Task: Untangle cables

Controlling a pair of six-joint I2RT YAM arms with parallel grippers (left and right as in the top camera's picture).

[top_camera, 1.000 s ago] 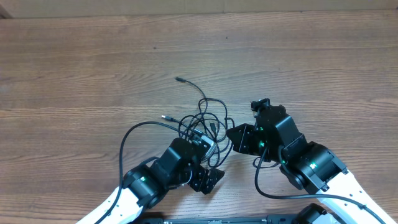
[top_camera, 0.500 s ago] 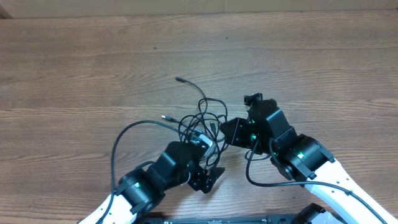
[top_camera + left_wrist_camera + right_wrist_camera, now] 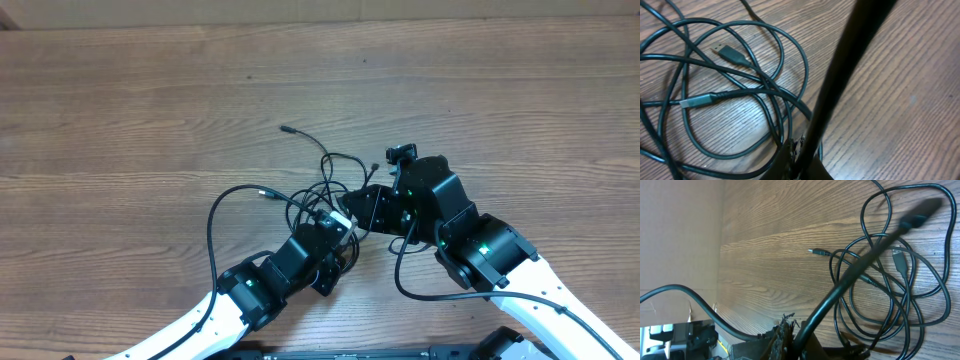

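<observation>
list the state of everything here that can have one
cables, tangled in overlapping loops, plug tips lying loose, not yet separated
left gripper, shut, apparently pinching one strand of the cables at its tips
right gripper, shut, pinching a strand that lifts off the pile

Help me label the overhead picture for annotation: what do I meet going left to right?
Thick black wiring loop on the left arm → tangle of thin black cables → white-and-black right arm. Both grippers meet over the tangle, so they are left out.
</observation>
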